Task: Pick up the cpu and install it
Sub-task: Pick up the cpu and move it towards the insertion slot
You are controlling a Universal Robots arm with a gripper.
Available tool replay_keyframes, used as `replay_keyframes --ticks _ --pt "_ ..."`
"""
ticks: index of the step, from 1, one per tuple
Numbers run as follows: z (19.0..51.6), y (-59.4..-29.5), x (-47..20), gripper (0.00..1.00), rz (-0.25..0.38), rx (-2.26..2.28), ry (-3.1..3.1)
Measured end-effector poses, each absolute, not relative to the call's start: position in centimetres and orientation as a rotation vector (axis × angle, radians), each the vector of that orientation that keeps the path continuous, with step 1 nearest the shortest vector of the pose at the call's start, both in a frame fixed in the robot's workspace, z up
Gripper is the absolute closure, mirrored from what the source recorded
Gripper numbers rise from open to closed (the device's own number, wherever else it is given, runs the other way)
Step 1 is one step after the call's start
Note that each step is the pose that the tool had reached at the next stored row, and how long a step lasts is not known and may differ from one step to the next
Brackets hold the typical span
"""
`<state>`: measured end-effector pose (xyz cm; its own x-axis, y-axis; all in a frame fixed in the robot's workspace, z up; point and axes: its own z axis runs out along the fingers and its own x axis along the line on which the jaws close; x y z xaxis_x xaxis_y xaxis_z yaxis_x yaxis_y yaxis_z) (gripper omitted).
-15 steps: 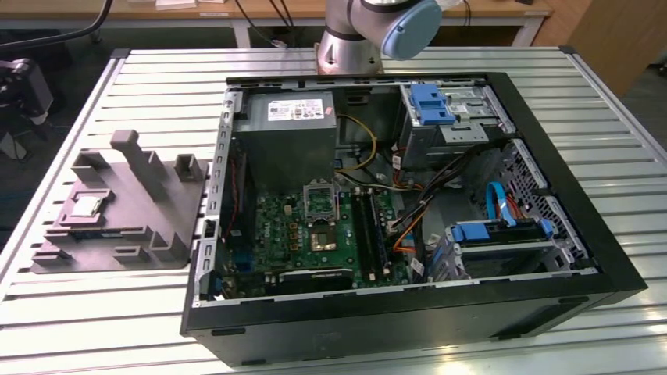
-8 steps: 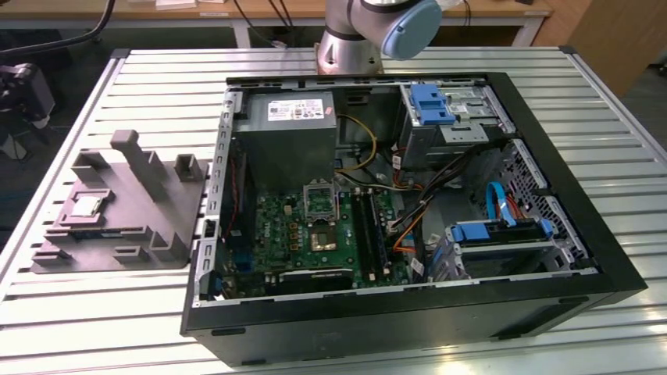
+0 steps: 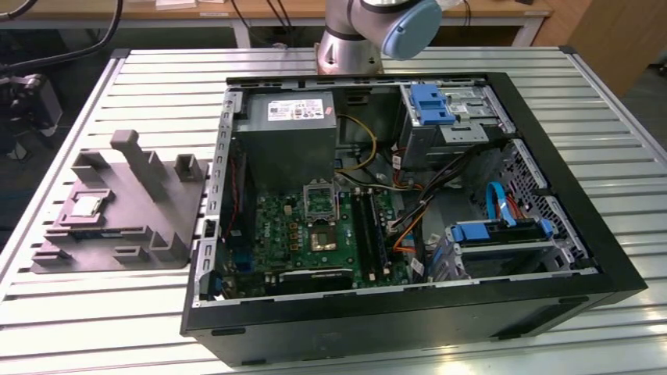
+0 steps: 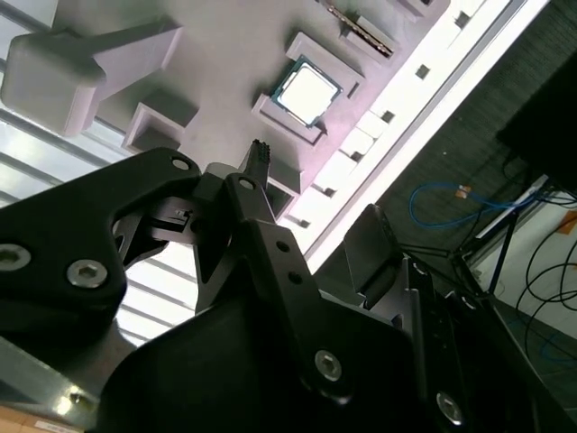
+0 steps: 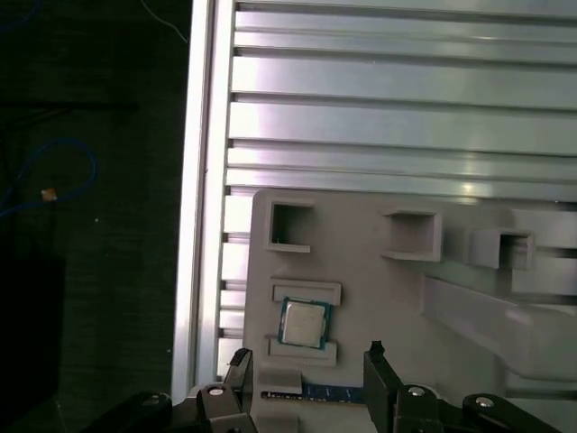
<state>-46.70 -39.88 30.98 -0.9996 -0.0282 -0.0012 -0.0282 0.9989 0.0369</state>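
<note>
Well, table (image 3: 94,328): wide silver slatted metal.
computer case (image 3: 583,258): big black open box.
tray (image 3: 156,195): grey plastic, tall posts, beside the computer case.
gripper (image 5: 308,352): black jaws spread wide, empty, over the tray.
cpu (image 5: 302,323): small silvery square chip, flat in a tray pocket.

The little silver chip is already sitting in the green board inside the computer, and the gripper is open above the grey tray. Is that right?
Not quite. The silver chip is not in the green board. It lies in a pocket of the grey tray, as the first wrist view shows. The rest is right: the gripper is open above the grey tray.
</note>
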Motion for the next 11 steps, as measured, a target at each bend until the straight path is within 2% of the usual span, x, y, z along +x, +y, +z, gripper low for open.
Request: replay_keyframes --ticks 11 --pt "29.0 -40.5 -46.7 0.40 0.058 -0.043 3.139"
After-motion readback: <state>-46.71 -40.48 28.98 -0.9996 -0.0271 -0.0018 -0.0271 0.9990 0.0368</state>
